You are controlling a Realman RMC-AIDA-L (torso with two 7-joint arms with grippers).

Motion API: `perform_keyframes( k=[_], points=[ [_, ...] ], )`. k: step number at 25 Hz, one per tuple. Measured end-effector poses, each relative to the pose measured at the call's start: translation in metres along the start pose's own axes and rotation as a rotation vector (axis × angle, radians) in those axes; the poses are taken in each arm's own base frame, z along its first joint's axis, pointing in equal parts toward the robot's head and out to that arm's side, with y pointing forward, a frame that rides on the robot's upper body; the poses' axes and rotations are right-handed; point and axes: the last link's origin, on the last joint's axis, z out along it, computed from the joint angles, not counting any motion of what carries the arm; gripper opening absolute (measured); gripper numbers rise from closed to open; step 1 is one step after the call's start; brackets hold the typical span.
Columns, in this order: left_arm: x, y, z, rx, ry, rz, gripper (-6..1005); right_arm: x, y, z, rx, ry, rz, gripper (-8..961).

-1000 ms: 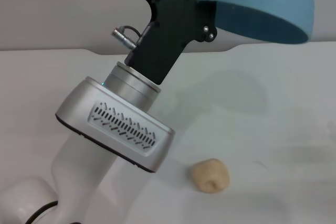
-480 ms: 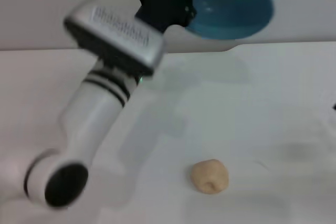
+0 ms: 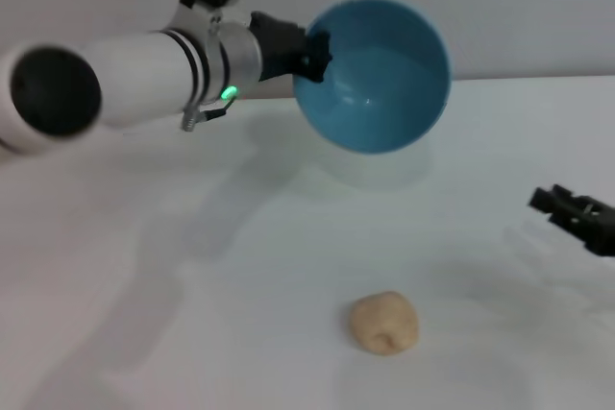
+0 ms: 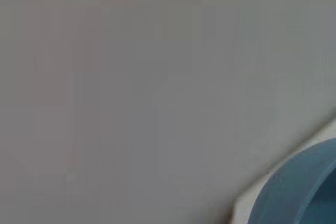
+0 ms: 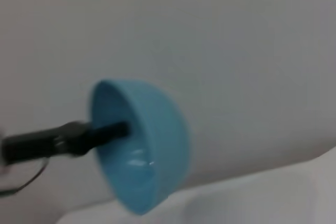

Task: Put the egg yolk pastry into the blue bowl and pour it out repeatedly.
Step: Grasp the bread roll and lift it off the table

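Left gripper (image 3: 312,53): black fingers clamped on the rim of the glossy light-blue round bowl (image 3: 375,74), held up in the air over the far middle of the white table (image 3: 144,266), tipped on its side so the open mouth faces the head camera; inside looks empty. Right wrist view shows the same bowl (image 5: 142,150) side-on with the dark fingers pinching its rim.

Small round beige-tan egg yolk pastry (image 3: 383,323) lies on the table near the front edge, below and well apart from the bowl, roughly round so no clear long axis.

Right gripper (image 3: 572,213) sits low at the right edge of the table, nearer the pastry than the left one; cannot tell whether its fingers are spread or closed.

Versus earlier frame: bowl has come lower and turned mouth-forward, left arm swung flatter, right gripper has come into view, pastry unmoved.

Likely next: right gripper goes for the pastry.
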Motion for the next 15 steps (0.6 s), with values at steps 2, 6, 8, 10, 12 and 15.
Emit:
perform_keyframes(
  k=[2, 6, 8, 10, 12, 15],
  points=[
    [0.001, -0.004, -0.001, -0.034, -0.058, -0.014, 8, -0.003, 0.006, 0.004, -0.051, 0.069, -0.007, 407],
    [0.003, -0.019, -0.007, -0.053, -0.237, -0.049, 6, -0.009, 0.017, 0.007, -0.129, 0.216, -0.006, 408],
    [0.002, -0.025, -0.01, -0.032, -0.332, -0.049, 5, -0.013, 0.023, 0.009, -0.16, 0.288, 0.0, 407],
    [-0.001, -0.028, -0.017, -0.012, -0.458, -0.043, 5, -0.017, 0.031, 0.014, -0.194, 0.369, -0.013, 407],
    [-0.002, -0.028, -0.019, -0.012, -0.487, -0.039, 5, -0.021, 0.035, 0.02, -0.206, 0.426, -0.027, 407],
    [-0.004, -0.025, -0.025, -0.03, -0.566, -0.022, 6, -0.027, 0.04, 0.026, -0.207, 0.483, -0.048, 407]
  ],
)
